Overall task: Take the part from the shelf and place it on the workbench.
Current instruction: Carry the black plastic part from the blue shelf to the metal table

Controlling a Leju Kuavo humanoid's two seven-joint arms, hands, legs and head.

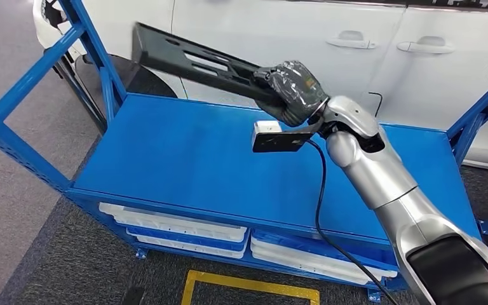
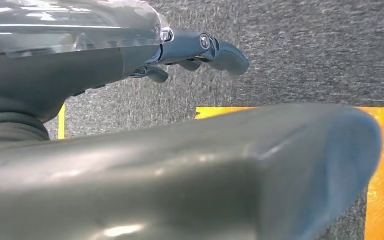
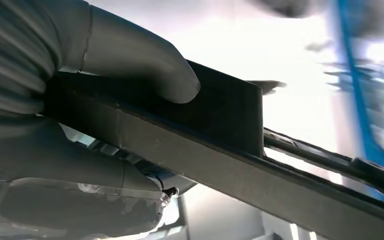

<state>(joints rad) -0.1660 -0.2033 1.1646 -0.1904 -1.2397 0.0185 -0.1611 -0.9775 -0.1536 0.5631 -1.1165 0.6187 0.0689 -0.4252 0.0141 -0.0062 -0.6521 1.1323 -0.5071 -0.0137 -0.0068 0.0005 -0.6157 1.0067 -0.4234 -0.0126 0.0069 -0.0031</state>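
Above the blue desk (image 1: 184, 159), the robot's right hand (image 1: 292, 92) grips one end of a long black part (image 1: 190, 60), which juts away from the hand, held clear of the surface and slanting toward the rack's blue frame (image 1: 95, 57). Beyond the hand stands a white car (image 1: 305, 32). The left hand (image 2: 195, 47) hangs over grey carpet (image 2: 305, 50), fingers loosely curled, holding nothing.

A blue workbench top (image 1: 184, 159) is seen spread directly below the right hand (image 1: 292, 92), framed by blue struts (image 1: 32, 76) well out to the hand's left. White trays (image 1: 171, 225) are stacked on a lower level beneath it, above grey carpet (image 1: 57, 267) marked with yellow tape (image 1: 248, 284).
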